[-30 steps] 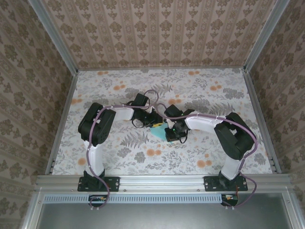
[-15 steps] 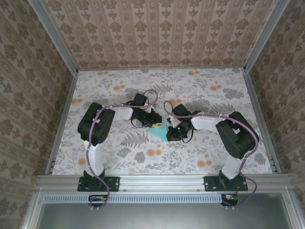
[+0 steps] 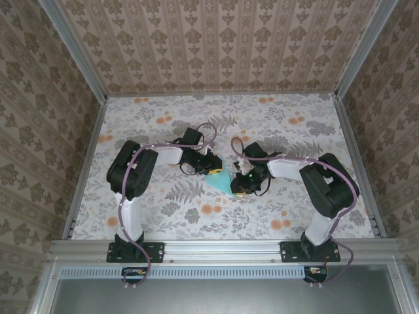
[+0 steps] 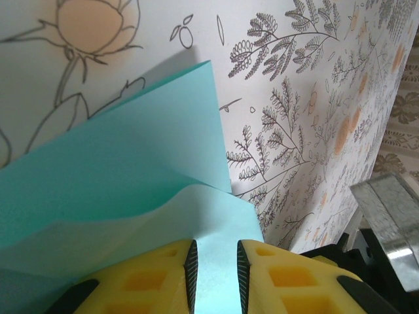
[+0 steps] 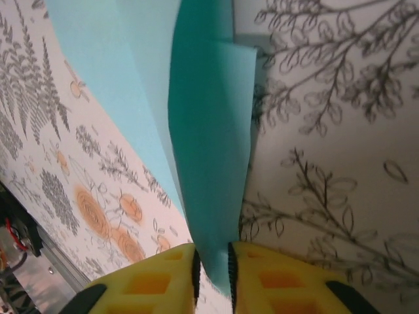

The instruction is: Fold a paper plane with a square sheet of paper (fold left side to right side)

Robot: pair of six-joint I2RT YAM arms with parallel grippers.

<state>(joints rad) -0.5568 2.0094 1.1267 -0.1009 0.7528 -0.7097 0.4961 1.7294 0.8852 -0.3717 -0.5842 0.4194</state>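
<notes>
Nearest us, the right hand (image 3: 239,188) sits at the near right end of the sheet (image 3: 221,178). Its fingers stand narrowly apart with a raised flap running into the gap, and we cannot tell whether they pinch it. The sheet, partly folded, lies mid-table (image 3: 157,124) between both hands, and its long edge seems to slant from far left to near right. Beyond it, the left hand (image 3: 213,170) meets the far left edge, equally narrow, its grip equally unclear. The arms cover the sheet's outline from above, so the crease is hard to make out.
</notes>
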